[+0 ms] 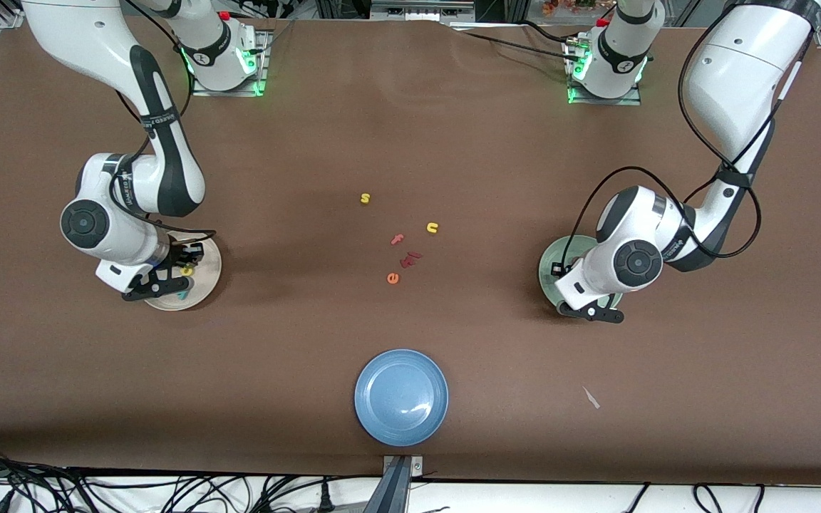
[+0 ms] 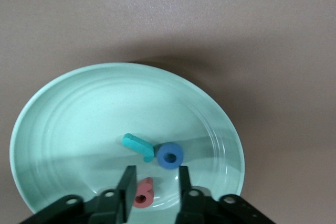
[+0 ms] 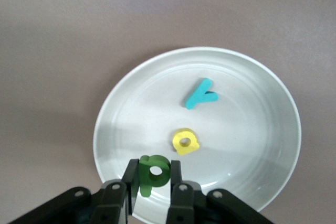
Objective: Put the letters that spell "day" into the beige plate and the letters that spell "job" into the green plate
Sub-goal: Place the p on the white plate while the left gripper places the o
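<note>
The green plate (image 1: 551, 262) lies toward the left arm's end of the table. In it are the teal j (image 2: 138, 145), the blue o (image 2: 170, 156) and the salmon-pink b (image 2: 143, 193). My left gripper (image 2: 156, 174) hovers low over this plate, open, with the b lying loose between its fingers, touching neither. The beige plate (image 1: 209, 276) lies toward the right arm's end and holds the yellow a (image 3: 185, 141) and the teal y (image 3: 200, 94). My right gripper (image 3: 153, 169) is just above that plate's rim, letting go of the dark green d (image 3: 155, 173).
In the middle of the table lie a yellow s (image 1: 365, 199), a yellow u (image 1: 432, 228), a pink f (image 1: 398, 239), an orange e (image 1: 393, 278) and a dark red piece (image 1: 410, 258). A blue plate (image 1: 401, 397) sits nearest the front camera. A white scrap (image 1: 591, 397) lies beside it.
</note>
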